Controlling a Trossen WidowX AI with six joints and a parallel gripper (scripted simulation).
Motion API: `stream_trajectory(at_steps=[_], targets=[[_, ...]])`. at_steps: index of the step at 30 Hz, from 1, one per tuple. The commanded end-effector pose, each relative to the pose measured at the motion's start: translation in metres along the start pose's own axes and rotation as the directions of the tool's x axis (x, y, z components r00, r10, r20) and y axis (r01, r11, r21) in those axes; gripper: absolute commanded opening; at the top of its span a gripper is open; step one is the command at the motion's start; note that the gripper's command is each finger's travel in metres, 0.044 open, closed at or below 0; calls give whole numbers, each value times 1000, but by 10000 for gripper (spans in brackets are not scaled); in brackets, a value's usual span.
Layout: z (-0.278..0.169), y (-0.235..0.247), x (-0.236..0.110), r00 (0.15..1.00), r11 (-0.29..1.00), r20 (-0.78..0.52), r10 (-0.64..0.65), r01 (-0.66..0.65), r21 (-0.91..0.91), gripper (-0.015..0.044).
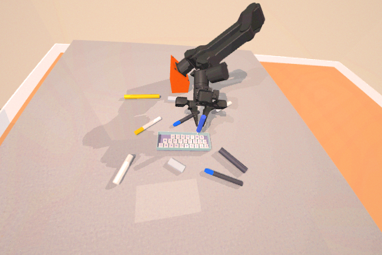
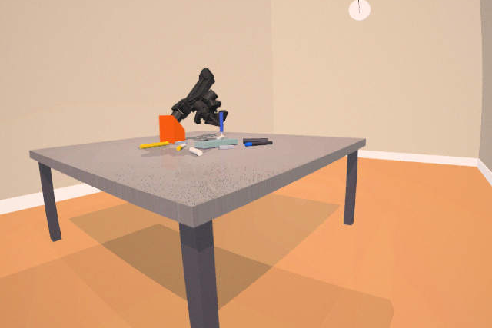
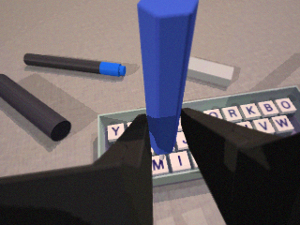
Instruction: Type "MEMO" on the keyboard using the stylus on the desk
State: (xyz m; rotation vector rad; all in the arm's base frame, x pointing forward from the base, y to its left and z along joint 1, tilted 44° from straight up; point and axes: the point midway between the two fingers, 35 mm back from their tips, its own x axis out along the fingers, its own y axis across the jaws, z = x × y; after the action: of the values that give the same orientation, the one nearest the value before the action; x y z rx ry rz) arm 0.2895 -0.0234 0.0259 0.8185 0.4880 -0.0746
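My gripper (image 1: 199, 123) (image 3: 163, 119) is shut on the blue stylus (image 1: 202, 121) (image 2: 221, 121) (image 3: 167, 56) and holds it almost upright, with its tip down. The tip is at the edge of the keyboard (image 1: 184, 149) (image 2: 216, 143) (image 3: 101, 141) nearest the arm, by the M key (image 3: 158, 165). Whether it touches a key cannot be told. The I key (image 3: 180, 161) is beside M. The O key (image 3: 285, 105) is at the far right of the wrist view. The fingers and stylus hide several keys, and no E key can be made out.
A thick black pen (image 1: 233, 160) (image 3: 33, 108) and a black pen with a blue cap (image 1: 223, 177) (image 3: 70, 64) lie beside the keyboard. A grey block (image 1: 176, 165) (image 3: 211, 71) lies beyond it. Another blue-capped pen (image 1: 185, 119) lies near the gripper. An orange block (image 1: 178, 80) stands behind.
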Motion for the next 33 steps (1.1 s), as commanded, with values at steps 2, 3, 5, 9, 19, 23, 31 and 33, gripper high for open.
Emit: stream_trajectory(at_steps=[2,3,5,9,19,23,31,33], targets=[[11,2,-5,1000,1000,6,6,-6,-6,81],[12,2,-6,1000,1000,7,6,-6,-6,81],[14,2,-8,1000,1000,7,6,-6,-6,81],[14,2,-8,1000,1000,7,6,-6,-6,81],[19,14,0,1000,1000,7,4,-4,-3,0],[26,29,7,1000,1000,9,7,-7,-5,0],[24,32,10,1000,1000,9,8,-8,-5,0],[21,32,11,1000,1000,9,8,-8,-5,0]])
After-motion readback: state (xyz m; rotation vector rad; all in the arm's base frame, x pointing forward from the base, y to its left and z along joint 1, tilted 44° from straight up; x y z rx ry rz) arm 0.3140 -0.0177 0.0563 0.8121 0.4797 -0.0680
